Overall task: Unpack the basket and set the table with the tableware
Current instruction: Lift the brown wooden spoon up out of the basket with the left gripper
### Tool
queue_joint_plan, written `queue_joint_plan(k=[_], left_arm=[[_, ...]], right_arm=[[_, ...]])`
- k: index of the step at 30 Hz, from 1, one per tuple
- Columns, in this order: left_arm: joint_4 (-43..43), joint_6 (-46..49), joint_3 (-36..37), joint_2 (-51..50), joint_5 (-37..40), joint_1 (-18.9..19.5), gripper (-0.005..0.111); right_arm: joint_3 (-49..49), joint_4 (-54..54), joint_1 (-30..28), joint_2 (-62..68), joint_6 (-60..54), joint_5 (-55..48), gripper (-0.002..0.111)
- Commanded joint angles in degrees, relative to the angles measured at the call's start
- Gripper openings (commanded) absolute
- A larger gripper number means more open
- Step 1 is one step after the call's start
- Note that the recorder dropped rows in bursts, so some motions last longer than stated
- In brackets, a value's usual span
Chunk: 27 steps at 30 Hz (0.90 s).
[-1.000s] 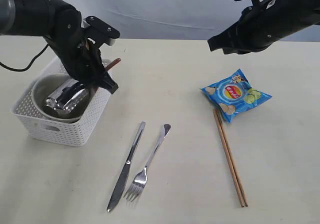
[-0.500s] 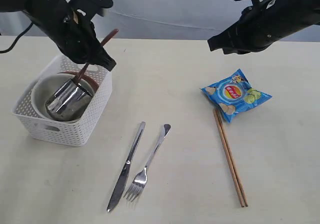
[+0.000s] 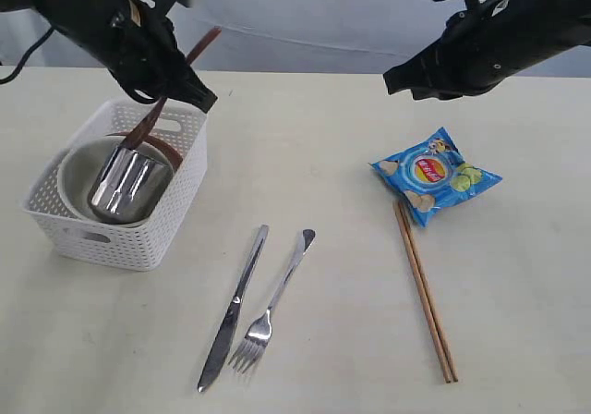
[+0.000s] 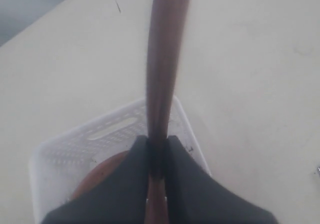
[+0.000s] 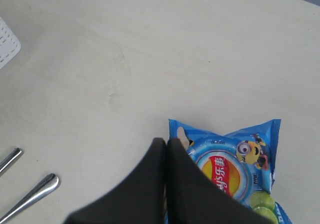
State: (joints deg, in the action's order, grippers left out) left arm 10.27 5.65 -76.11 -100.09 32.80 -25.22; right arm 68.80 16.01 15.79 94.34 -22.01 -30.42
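**Reader:** Exterior view: what is shown?

**Legend:** The left tool [image 3: 175, 86] hangs above the far right corner of the basket [image 3: 111, 243], pinching the dark red spoon [image 3: 205, 44] at mid-handle. The spoon slants, its lower end over the basket's interior; whether it clears the rim cannot be told. Inside, the steel cup [image 3: 125, 183] lies in the cream bowl [image 3: 69, 169], with the edge of the plate [image 3: 164, 148] beside them. The knife [image 3: 233, 308] and fork [image 3: 277, 294] lie on the desk [image 3: 332, 137] near centre. The chopsticks [image 3: 423, 289] lie to the right, touching the chip bag [image 3: 436, 174]. The right tool [image 3: 397, 81] hovers far right.

**Reader:** Left wrist view?

**Legend:** Both fingers [image 4: 127, 184] press on the spoon's handle, with the basket beneath.

**Reader:** Right wrist view?

**Legend:** The jaws are pressed together, holding nothing, above the bag's edge.

**Reader:** How is the step done well?

**Legend:** As a judgement, lift until the spoon's lower end clears cup and rim, then carry it toward bare desk beside the knife and fork. A thin handle may pivot in a pinch — so move slowly and lay it flat before letting go.
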Motion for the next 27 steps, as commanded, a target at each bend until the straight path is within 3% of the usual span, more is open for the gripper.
queue_joint_plan(k=[1,11,16,21,27], left_arm=[[1.25,-2.72,0.37,0.96,-2.13,-0.07,0.0],[4.05,-11.26,0.37,4.26,-1.21,-0.2,0.0],[7.25,-15.44,0.37,5.07,1.83,-2.61,0.0],[17.04,-27.79,0.37,5.16,9.32,-9.81,0.0],[29.41,-48.61,0.37,5.16,19.6,-21.25,0.0]], right_arm=[[-0.25,0.5,-0.27,0.16,-0.27,1.21,0.0],[-0.25,-0.97,-0.39,0.16,-0.27,1.99,0.0],[-0.25,-3.95,-0.39,0.16,-0.01,1.31,0.0],[-0.25,-6.17,-2.59,0.16,1.28,0.77,0.0],[-0.25,-7.0,-12.6,0.16,8.68,-0.86,0.0]])
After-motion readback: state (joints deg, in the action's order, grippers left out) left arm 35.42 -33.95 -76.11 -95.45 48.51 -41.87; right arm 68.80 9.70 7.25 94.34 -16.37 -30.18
